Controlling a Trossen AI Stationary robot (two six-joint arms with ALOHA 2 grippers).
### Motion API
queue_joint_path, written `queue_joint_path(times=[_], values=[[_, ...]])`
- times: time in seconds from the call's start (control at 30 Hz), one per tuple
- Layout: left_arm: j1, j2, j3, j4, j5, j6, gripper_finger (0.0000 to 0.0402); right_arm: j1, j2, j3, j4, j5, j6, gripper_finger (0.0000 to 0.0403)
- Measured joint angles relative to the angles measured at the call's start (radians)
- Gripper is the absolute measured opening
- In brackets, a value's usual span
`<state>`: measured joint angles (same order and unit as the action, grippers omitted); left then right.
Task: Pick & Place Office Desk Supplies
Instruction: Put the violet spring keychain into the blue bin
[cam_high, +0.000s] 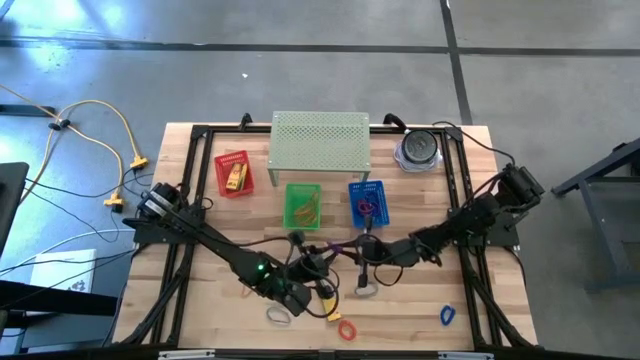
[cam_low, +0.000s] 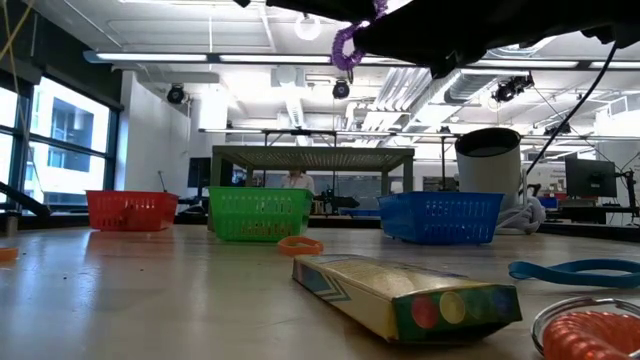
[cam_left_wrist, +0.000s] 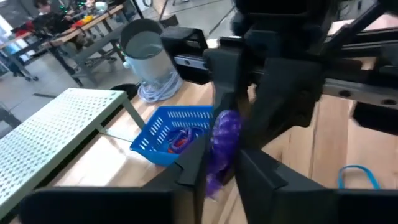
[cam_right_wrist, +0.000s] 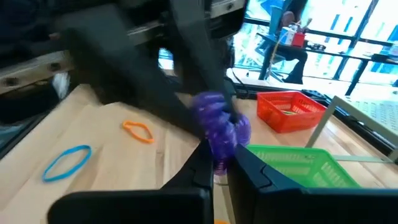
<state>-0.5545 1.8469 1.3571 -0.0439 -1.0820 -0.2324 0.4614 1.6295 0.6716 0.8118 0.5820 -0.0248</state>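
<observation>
My right jaws (cam_right_wrist: 219, 163) are pressed together on the purple loop (cam_right_wrist: 217, 127), pinching it in the air just in front of the blue basket (cam_high: 367, 203), on the side away from the perforated shelf (cam_high: 320, 140). The left jaws (cam_left_wrist: 214, 168) are meeting them at the same spot with the loop lying between them, but I cannot tell whether they are gripping it or letting go.

I am reading this as a handover. The loop is hanging between both arms above the tabletop (cam_high: 500, 290) rather than over any basket, probably so the right arm, which is nearer the blue basket, can carry it in. That basket is already holding loops, so I am judging it the likely target.

Other supplies are lying loose on the tabletop, farther from the blue basket than the jaws are: a red loop (cam_high: 347, 329), a grey loop (cam_high: 279, 316), a blue loop (cam_high: 447, 316) and a yellow packet (cam_low: 400, 290).

I am finding no legible writing anywhere. The packet's end is showing only a row of coloured dots, and no brand name is readable.
</observation>
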Motion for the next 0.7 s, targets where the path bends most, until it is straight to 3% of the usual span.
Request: queue_joint_path(times=[0.3,0.53,0.7], values=[[-0.004,0.0,-0.001,-0.004,0.06,-0.02,0.0151,0.0,0.0,0.002,-0.07,0.003,0.01,0.001],[-0.035,0.0,-0.001,-0.007,0.055,-0.025,0.016,0.002,-0.028,0.002,-0.245,0.036,0.081,0.0009],[-0.058,0.0,-0.001,-0.008,0.067,-0.029,0.016,0.005,-0.119,0.002,-0.437,0.132,0.149,0.0008]])
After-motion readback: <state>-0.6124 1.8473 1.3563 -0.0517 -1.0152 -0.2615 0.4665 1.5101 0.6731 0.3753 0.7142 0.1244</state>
